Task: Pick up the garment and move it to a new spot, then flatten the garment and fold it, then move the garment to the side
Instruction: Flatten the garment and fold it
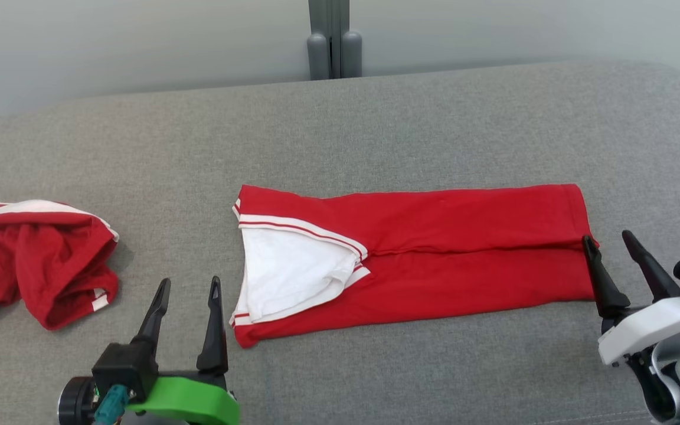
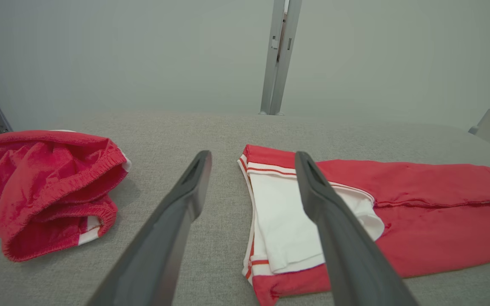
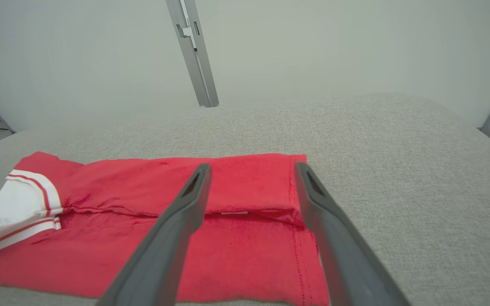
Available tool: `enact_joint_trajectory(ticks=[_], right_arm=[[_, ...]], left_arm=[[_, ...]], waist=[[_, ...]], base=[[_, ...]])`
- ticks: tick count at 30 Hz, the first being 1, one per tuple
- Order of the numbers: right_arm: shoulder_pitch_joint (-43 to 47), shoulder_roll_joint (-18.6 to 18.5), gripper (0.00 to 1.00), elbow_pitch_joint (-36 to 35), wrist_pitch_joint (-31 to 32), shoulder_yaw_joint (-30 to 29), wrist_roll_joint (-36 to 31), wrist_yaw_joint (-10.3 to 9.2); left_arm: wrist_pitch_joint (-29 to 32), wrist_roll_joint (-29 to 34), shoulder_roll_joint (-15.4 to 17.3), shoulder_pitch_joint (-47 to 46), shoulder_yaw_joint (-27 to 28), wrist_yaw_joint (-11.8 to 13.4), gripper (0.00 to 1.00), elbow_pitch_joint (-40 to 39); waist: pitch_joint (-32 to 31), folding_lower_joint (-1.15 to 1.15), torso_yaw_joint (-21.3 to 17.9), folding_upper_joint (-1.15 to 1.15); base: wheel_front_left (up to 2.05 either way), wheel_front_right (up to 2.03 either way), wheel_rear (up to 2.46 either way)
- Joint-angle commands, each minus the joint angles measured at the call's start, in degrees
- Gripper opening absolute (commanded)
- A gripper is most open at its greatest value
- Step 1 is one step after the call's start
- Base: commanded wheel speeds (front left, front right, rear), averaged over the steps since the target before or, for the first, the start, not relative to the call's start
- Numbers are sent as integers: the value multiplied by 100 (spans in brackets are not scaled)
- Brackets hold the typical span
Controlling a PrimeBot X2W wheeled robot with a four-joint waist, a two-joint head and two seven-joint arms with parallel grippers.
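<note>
There are two garments, folded garment (image 1: 434, 260) and crumpled garment (image 1: 33, 265); two claws, left claw (image 1: 191, 281) and right claw (image 1: 606, 236); one grey cushion (image 1: 375, 130).

Bright, even light; faint shadows; wrist views seem bowed at edges.

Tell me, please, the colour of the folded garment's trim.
Trim: white with a red stripe, best in head view.

Grey fabric bench (image 1: 434, 118) before me: folded red garment (image 1: 464, 260) flat at centre frame, crumpled red cloth (image 1: 39, 260) apart, left edge.
</note>
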Motion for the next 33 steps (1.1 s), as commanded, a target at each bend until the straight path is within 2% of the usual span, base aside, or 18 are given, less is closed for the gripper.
enact_joint_trajectory(ticks=[1, 9, 18, 23, 28, 33], right_arm=[[178, 118, 100, -86, -21, -139, -174, -5], [756, 782, 100, -336, -21, -581, -470, -5], [1019, 1114, 100, -291, -19, -899, -548, -5], [953, 1178, 100, -73, -19, -1042, -584, -4], [609, 1147, 100, 551, -19, -1196, -572, -4], [-86, 864, 100, 1377, 49, -1378, -553, -6]], left_arm=[[-17, 283, -133, 241, 213, -55, 100, -47], [-18, 1715, -848, 1063, 1041, -442, 100, -108], [-19, 2537, -1502, 1521, 1610, -978, 100, -19], [-19, 2877, -1722, 1593, 1770, -1192, 100, 25], [-19, 3087, -1847, 1600, 1792, -1399, 100, 40], [-19, 3289, -1911, 1440, 1718, -1629, 100, 121]], waist=[[-287, 1, 3, 0], [-519, 1, 42, 0], [-618, 1, 155, 0], [-576, 1, 347, 0], [-442, 1, 562, 0], [-123, 1, 738, 0]], base=[[0, 0, 0], [0, 0, 0], [0, 0, 0], [0, 0, 0], [0, 0, 0], [0, 0, 0]])
